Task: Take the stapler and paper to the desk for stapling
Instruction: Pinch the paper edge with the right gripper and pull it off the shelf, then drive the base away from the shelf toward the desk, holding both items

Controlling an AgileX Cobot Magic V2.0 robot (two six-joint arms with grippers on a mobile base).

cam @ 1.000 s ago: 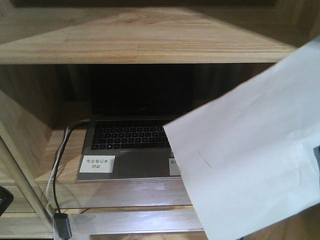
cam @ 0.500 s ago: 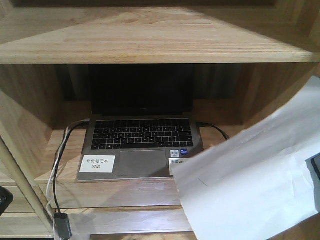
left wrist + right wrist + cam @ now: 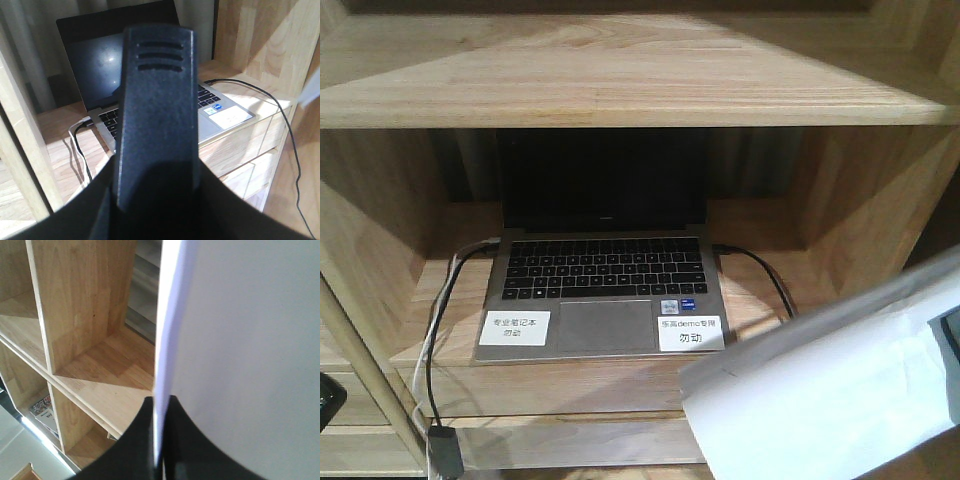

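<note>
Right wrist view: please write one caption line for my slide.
Right gripper pinching the edge of a white paper sheet, with light-wood shelf compartments behind it.

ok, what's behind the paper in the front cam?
The paper hides the lower-right part of the shelf. The black cable from the laptop runs behind its edge; where it ends cannot be seen. The laptop itself is uncovered.

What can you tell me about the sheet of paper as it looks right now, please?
The paper is a plain white sheet with a faint crease mark. In the front view it hangs at lower right before the shelf unit, bowed, its upper edge curling over. In the right wrist view its broad face fills the right half, one edge pinched between the black fingers of the right gripper. Nothing else visibly touches it.
</note>
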